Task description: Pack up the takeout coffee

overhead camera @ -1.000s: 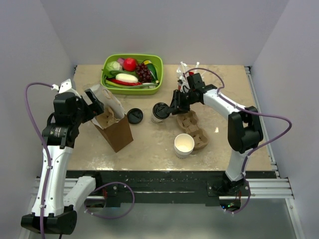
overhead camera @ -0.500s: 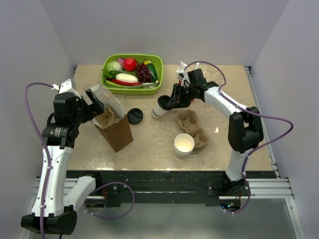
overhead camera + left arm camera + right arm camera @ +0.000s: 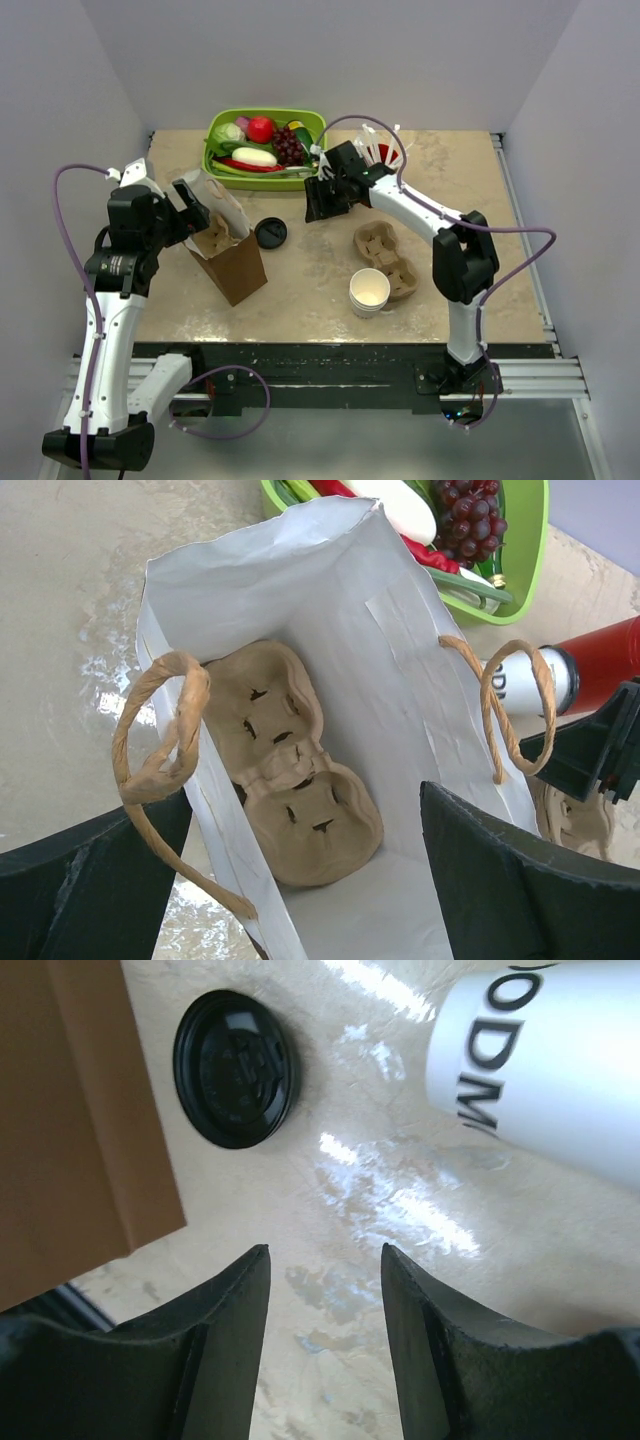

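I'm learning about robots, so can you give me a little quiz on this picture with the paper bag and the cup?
1. True or false: the brown paper bag already holds a moulded cardboard cup carrier.
2. Where is the white lettered paper cup relative to the right gripper? A) clamped between its fingers B) beyond its fingertips, unheld C) inside the bag
3. How many cardboard carriers are there altogether?
Key: 1 true; 2 B; 3 two: another carrier sits on the table.
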Robot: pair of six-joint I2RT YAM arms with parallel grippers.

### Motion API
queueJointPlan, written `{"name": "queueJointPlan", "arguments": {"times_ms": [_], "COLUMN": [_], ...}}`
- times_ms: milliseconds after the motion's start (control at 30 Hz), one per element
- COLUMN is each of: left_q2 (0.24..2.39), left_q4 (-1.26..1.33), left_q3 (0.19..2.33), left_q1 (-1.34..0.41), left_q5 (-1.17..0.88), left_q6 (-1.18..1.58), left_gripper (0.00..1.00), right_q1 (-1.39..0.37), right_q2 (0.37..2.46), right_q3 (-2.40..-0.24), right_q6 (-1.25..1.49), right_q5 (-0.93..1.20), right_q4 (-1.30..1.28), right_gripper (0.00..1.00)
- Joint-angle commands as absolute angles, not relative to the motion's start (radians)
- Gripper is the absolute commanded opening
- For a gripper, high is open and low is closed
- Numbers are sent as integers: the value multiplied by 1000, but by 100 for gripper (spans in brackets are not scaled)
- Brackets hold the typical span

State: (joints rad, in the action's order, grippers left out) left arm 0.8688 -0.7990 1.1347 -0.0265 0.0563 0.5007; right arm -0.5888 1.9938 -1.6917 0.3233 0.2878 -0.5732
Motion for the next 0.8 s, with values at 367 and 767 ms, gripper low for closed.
{"name": "queueJointPlan", "arguments": {"times_ms": [367,767], "left_q2": [848,857], "left_q4": [-744,-755], "left_q3": [1109,1115], "left_q1": [-23,-23], "left_q5": [18,21], "left_q6": [488,495], "left_gripper": [100,100], "right_q1": [-571,-488], "right_q2": [1853,2040], "right_q3": [-1594,-1735], "right_q6": [57,74], "right_q5": [-210,-143], "right_q4": [-302,-167], "right_gripper": [60,61]}}
